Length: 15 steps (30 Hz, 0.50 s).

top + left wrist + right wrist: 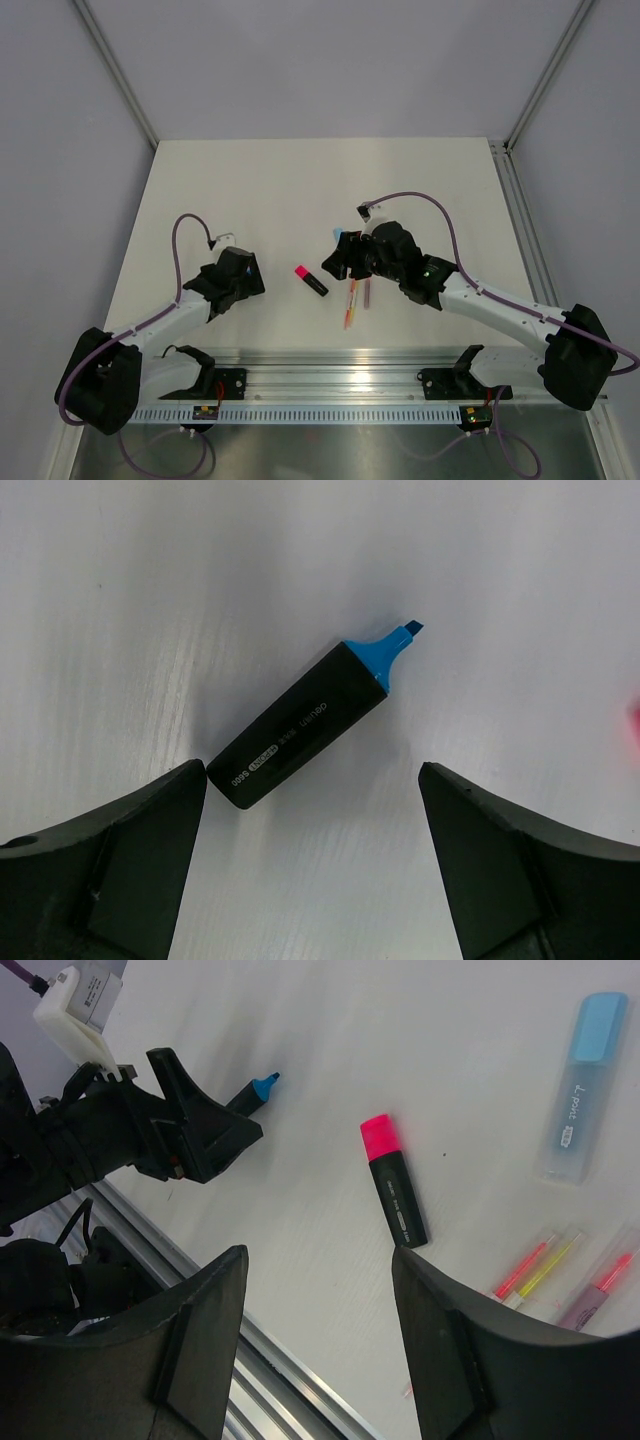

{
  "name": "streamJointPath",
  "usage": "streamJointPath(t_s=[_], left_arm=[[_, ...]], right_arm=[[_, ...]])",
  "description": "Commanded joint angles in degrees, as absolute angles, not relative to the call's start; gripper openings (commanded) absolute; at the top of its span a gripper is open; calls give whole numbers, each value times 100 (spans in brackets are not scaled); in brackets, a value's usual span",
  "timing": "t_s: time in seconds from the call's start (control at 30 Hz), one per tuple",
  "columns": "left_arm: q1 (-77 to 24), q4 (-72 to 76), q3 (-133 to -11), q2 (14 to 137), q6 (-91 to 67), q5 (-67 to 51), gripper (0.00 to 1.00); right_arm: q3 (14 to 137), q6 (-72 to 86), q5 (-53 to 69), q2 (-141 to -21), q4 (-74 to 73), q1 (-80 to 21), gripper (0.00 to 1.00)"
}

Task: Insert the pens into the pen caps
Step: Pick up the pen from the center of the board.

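**White table, grey walls, metal rail**

A white table (250, 190) fills the middle of the overhead view, matte and faintly grained up close. Pale grey walls (330, 60) close it in on the left, right and far sides. A left post (115, 70) and a right post (545, 75) slant up from the far corners. Along the near edge runs a grooved aluminium rail (340, 365) — a white slotted strip (330, 412) lies just nearer. A metal channel (520, 215) lines the table's right edge.

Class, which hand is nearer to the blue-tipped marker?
Left. The left hand hangs right over the blue-tipped marker, fingers open; the right hand is farther off, beyond the pink marker.
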State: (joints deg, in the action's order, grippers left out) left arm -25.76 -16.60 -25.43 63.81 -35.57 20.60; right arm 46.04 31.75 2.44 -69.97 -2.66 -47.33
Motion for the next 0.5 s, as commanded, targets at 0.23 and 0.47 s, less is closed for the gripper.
streamJointPath(t_s=[0.23, 0.47], left_arm=[[-2540, -1310, -2663, 6328, -3507, 1618, 80], [-2540, -1300, -2558, 6003, -3533, 1475, 77]], right_arm=[[4614, 3094, 141, -6970, -62, -4685, 66], [4623, 3129, 202, -7075, 158, -4685, 66]])
